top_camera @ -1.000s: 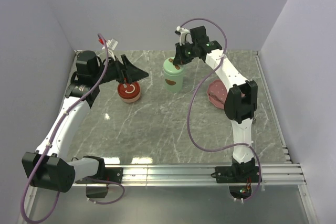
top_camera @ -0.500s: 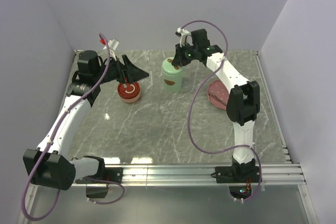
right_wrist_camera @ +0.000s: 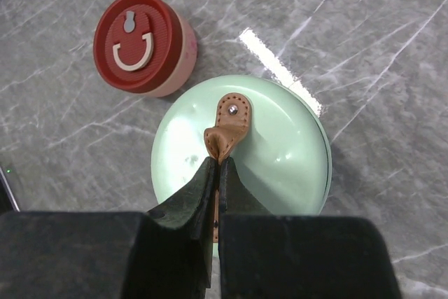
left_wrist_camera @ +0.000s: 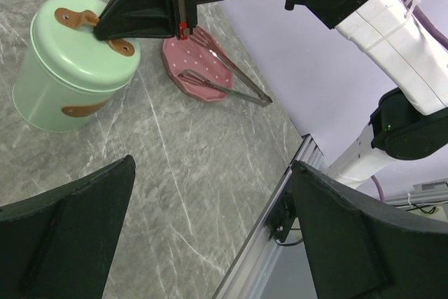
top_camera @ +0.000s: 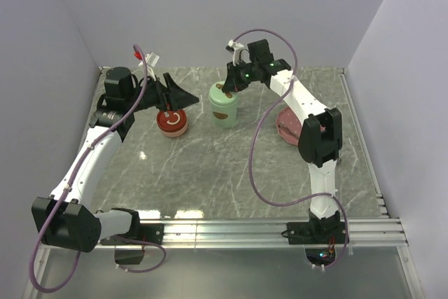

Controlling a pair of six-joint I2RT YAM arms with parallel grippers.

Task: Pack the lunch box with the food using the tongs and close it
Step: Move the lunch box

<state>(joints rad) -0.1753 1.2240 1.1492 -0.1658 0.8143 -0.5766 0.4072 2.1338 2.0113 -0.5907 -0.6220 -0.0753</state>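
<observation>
Right end effector (right_wrist_camera: pixel 219 167) clamped shut on the brown strap (right_wrist_camera: pixel 228 122) atop the green lunch box (right_wrist_camera: pixel 287 166), lid on. Left end effector (top_camera: pixel 176 92) wide open, holding nothing, above the red container (top_camera: pixel 171 122). Tongs (left_wrist_camera: pixel 225 75) lie across the pink plate (left_wrist_camera: pixel 180 75) on the table (left_wrist_camera: pixel 175 166), right of the box.

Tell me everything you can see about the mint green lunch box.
The lunch box is a round mint green tin, glossy like painted metal, upright on the grey marble table with its lid on. A brown leather-like strap is riveted across the lid, and a brown tab sits on the side wall. The right gripper is shut on the strap. A red-lidded pot stands beside it, apart.
</observation>
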